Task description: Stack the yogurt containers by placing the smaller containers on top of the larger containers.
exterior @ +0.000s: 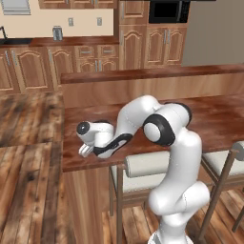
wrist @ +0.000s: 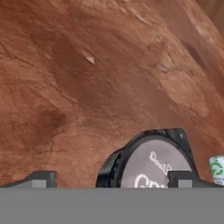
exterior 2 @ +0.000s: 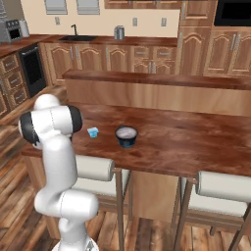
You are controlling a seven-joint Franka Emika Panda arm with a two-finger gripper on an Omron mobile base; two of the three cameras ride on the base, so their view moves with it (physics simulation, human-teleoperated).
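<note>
— Narrower dark-blue cup point(wrist: 151, 168) first, since it sits farthest left: where is it?

— At the left end of the counter point(exterior 2: 196, 142), right under the gripper point(wrist: 111, 179). In the hand view its round pale top with white script lies between the two finger tips, off towards the right one. From the right base view the arm stands in front of it. I take it for the narrower cup by where it sits, not by its width.

— Has the pincer got hold of it?

— No. The tips are spread wide, wider than the lid, and nothing is held. I'd say the hand is low and bent over like that to straddle the cup before closing.

— And to its right?

— The tiny pale-blue cup point(exterior 2: 92, 132), just beside the arm, upright on the wood. A pale thing with a green mark point(wrist: 217, 168) at the hand view's right edge may be that same cup.

— Then?

— The wide dark-blue tub point(exterior 2: 126, 136), near the tiny one but apart from it and nearer the middle. It stands alone because it's the base, I suppose; nothing is stacked on it yet.

— What's inside them?

— Can't tell. The tub and the narrower cup both show a flat grey-white top, which looks sealed. That flat top is what a smaller cup would stand on.
</note>
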